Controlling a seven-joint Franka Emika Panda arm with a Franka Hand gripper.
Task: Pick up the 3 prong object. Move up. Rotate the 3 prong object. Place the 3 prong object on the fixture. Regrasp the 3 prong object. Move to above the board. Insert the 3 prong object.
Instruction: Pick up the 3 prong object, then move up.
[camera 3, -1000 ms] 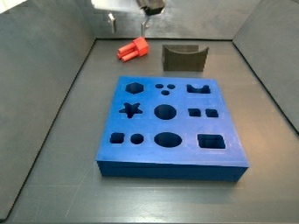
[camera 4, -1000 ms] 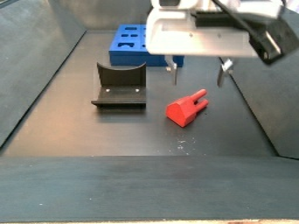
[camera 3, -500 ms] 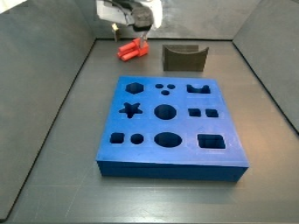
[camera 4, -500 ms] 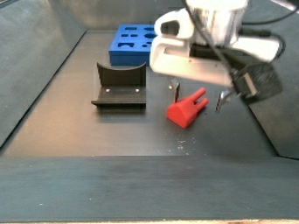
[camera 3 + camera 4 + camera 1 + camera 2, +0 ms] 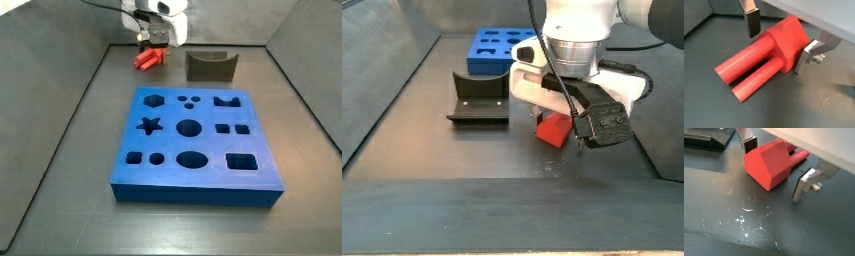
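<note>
The 3 prong object is a red-orange block with round prongs, lying flat on the dark floor. My gripper is down around it and open, one silver finger on each side of the block, with a small gap at the dark pad. In a wrist view the block again lies between the fingers. Both side views show the gripper low over the object. The fixture stands beside it. The blue board lies farther off.
Grey walls enclose the floor on the sides and back. A corner of the fixture shows in a wrist view. White scratches mark the floor near the object. The arm's white body hangs above the object.
The gripper has come down from above the 3 prong object until its open fingers straddle the block. The object, the fixture and the board have not moved.
</note>
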